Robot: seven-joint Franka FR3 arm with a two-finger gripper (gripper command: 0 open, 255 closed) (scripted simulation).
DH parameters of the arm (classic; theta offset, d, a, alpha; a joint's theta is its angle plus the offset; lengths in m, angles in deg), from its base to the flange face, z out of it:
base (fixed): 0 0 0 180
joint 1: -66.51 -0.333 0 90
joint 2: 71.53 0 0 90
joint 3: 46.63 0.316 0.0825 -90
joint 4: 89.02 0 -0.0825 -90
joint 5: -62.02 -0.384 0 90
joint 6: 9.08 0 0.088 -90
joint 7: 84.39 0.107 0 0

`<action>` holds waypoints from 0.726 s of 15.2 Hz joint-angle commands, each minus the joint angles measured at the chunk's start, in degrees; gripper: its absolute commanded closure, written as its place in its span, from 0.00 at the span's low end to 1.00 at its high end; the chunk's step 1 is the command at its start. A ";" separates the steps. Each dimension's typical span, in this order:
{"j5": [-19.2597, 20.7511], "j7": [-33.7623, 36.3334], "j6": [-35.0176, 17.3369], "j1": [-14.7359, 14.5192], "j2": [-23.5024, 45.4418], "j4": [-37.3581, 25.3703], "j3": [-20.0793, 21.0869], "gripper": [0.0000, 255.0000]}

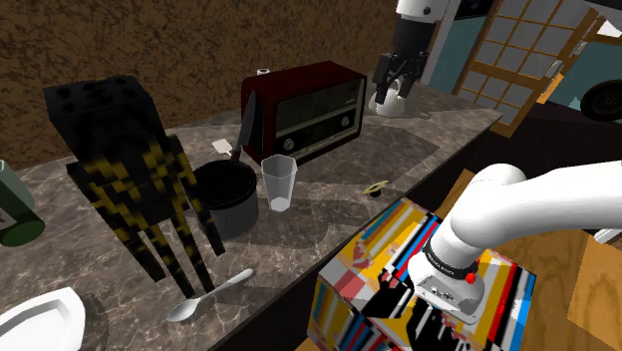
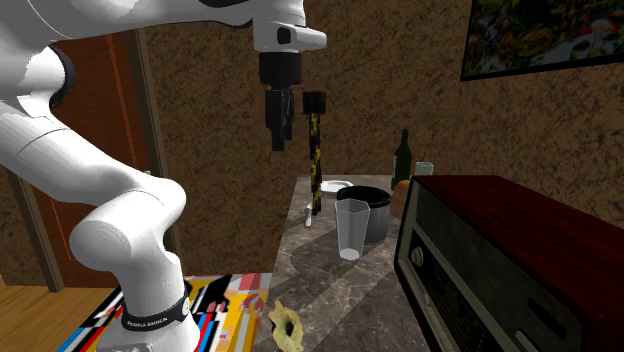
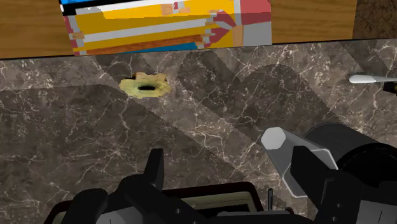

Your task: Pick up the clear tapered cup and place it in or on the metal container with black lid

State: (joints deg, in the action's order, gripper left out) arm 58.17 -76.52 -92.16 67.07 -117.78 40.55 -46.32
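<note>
Clear tapered cup [image 1: 278, 182] stands upright on the marbled tabletop [image 1: 419, 140], just beside the dark container with black lid [image 1: 227, 194] — in front of a red radio [image 1: 304, 110]. The end effector [image 2: 281, 135] hangs above the tabletop, well apart from the cup, fingers spread, gripping nothing.

We note the white plate [image 1: 40, 321] and green bottle [image 1: 12, 214] cut by the shoulder view's left edge. Second exterior view: radio [image 2: 500, 260] runs off right and bottom; cup [image 2: 351, 235] covers part of the dark container [image 2: 381, 215]. Wrist view: spoon [image 3: 372, 79] clipped at the edge.
</note>
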 commanded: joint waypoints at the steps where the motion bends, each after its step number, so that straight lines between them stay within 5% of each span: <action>1: 0.00 0.00 0.00 0.00 0.00 0.00 0.00 0.00; 11: -5.05 5.22 -21.31 -1.50 8.07 9.56 5.91 0.00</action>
State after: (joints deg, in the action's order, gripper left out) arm 53.65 -71.90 -111.15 65.78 -110.61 49.26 -41.10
